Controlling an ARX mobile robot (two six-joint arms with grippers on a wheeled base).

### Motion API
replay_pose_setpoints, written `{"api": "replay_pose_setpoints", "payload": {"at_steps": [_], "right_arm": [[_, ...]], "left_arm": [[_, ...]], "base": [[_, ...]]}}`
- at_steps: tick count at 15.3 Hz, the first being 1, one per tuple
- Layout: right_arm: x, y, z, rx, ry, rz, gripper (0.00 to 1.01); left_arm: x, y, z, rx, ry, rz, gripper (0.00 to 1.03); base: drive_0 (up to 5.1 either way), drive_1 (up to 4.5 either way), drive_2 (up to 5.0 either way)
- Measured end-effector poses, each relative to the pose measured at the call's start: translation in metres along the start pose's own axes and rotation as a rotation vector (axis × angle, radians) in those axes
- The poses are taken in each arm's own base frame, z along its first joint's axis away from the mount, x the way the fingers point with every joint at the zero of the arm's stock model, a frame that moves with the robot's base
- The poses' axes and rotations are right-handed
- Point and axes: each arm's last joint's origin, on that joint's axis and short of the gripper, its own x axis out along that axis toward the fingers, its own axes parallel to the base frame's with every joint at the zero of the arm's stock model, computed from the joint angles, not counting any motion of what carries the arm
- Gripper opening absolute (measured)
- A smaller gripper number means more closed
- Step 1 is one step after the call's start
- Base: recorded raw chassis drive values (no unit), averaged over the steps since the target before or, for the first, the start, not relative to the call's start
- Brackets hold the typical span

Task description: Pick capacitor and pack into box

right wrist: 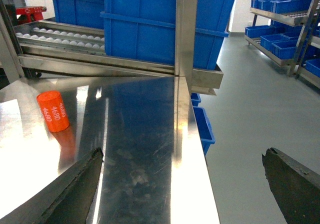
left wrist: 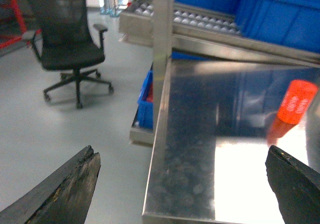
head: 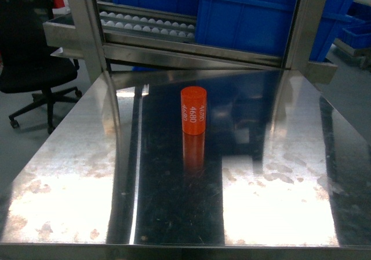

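A polished steel table (head: pixel 272 173) fills the head view, its near edge running along the bottom and its left and right edges slanting outward toward the corners. At twelve o'clock the back edge meets a steel rack frame (head: pixel 87 28) carrying a roller conveyor (head: pixel 145 23) and big blue crates (head: pixel 249 13). Bare grey floor lies beyond both sides: an office chair (head: pixel 32 62) stands at ten o'clock, well apart from the table, and shelving with more blue bins (right wrist: pixel 285 14) stands far off across the floor in the right wrist view.

The capacitor (head: pixel 193 110), an orange cylinder with white "4680" print, stands upright just behind the middle of the table, alone on the sheet with open metal all around it and its reflection below.

Neither arm shows in the head view. The left gripper (left wrist: pixel 185 184) hangs over the table's left edge, its dark fingers (left wrist: pixel 70 189) spread wide; the capacitor (left wrist: pixel 297 101) lies at about one o'clock from them, well apart. The right gripper (right wrist: pixel 185 184) hangs over the right edge, its fingers (right wrist: pixel 75 189) likewise spread wide, with the capacitor (right wrist: pixel 52 111) at ten o'clock, also clear of them.
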Motion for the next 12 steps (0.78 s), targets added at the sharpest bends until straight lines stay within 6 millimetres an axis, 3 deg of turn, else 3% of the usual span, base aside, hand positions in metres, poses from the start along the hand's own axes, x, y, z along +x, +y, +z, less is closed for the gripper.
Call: {"api": "replay_pose_setpoints", "payload": {"at_steps": [2, 5, 7, 12], "right_arm": [[0.000, 0.000, 0.000, 0.000, 0.000, 0.000, 0.98], [0.000, 0.000, 0.000, 0.000, 0.000, 0.001, 0.98], [0.000, 0.000, 0.000, 0.000, 0.000, 0.001, 0.98], [0.000, 0.000, 0.000, 0.000, 0.000, 0.001, 0.98]], "left_arm": [[0.012, 0.000, 0.006, -0.019, 0.010, 0.095, 0.98], [0.048, -0.002, 0.046, -0.009, -0.061, -0.062, 0.98], [0.090, 0.003, 0.085, 0.033, -0.062, -0.159, 0.98], [0.192, -0.008, 0.126, 0.165, 0.172, -0.624, 0.98]], "base": [[0.0, 0.00, 0.0], [0.0, 0.00, 0.0], [0.0, 0.00, 0.0], [0.0, 0.00, 0.0]]}}
